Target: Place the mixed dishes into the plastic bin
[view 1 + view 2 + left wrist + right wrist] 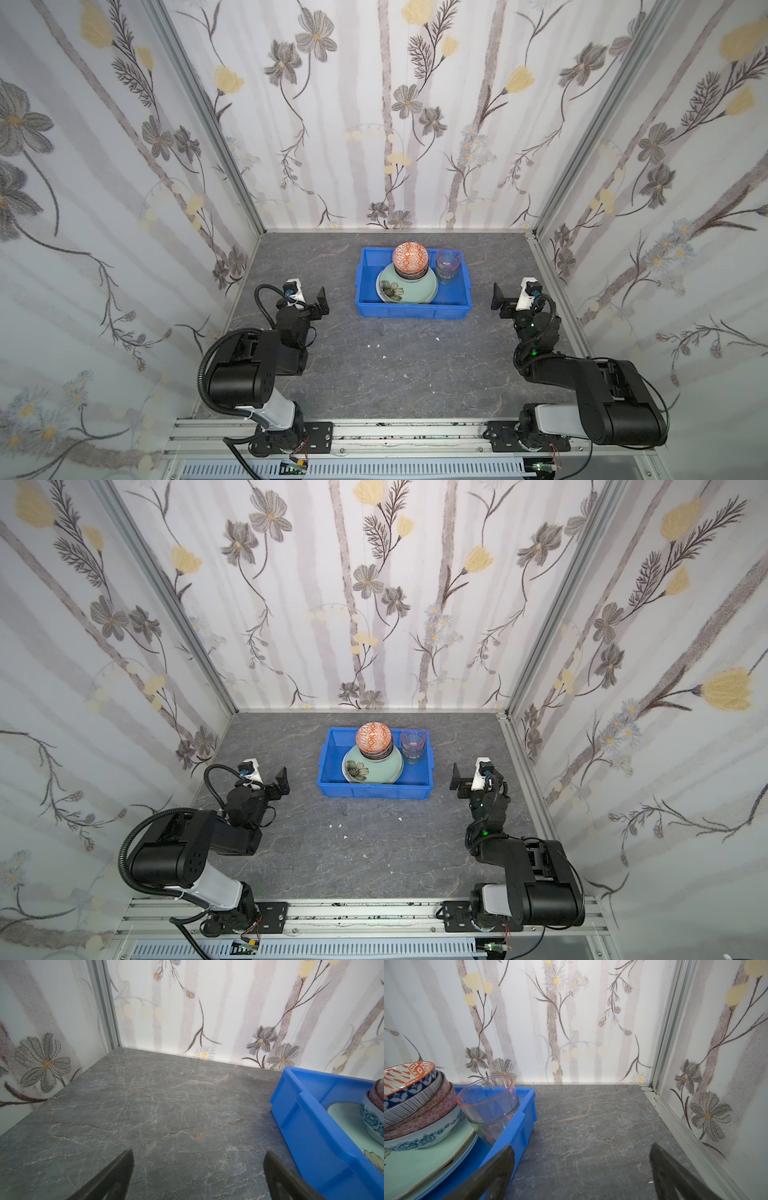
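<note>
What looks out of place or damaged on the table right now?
A few small white bits lie scattered on the table in front of the bin; they are too small to identify. In the bin, the bowl stack rises well above the rim. Nothing looks spilled or tipped over.

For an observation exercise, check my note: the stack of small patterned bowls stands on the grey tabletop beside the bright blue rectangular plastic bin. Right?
No. The stack of small patterned bowls stands on a round mint green plate inside the bright blue rectangular plastic bin, as the right wrist view shows.
</note>
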You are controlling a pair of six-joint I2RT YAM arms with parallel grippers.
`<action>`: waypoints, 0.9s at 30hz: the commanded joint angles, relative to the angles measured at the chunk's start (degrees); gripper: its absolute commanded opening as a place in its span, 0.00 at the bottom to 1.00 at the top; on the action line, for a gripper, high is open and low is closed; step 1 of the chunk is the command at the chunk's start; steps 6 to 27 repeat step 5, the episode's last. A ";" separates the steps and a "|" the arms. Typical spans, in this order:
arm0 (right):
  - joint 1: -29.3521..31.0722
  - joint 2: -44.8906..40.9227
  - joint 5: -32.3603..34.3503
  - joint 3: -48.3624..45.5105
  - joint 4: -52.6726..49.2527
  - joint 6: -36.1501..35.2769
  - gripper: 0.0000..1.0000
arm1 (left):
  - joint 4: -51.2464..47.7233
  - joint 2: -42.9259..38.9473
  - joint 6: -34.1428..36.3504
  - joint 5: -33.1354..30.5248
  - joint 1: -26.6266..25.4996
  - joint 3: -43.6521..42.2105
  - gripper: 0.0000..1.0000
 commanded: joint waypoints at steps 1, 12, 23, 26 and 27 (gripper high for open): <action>-0.19 0.21 -0.88 0.73 1.47 -0.56 1.00 | 2.35 0.11 0.24 -0.07 0.01 -0.09 1.00; -0.27 -0.06 -0.91 0.36 1.84 -0.47 1.00 | 2.37 0.10 0.20 -0.07 0.01 -0.11 1.00; -0.27 -0.06 -0.91 0.36 1.84 -0.47 1.00 | 2.37 0.10 0.20 -0.07 0.01 -0.11 1.00; -0.27 -0.06 -0.91 0.36 1.84 -0.47 1.00 | 2.37 0.10 0.20 -0.07 0.01 -0.11 1.00; -0.27 -0.06 -0.91 0.36 1.84 -0.47 1.00 | 2.37 0.10 0.20 -0.07 0.01 -0.11 1.00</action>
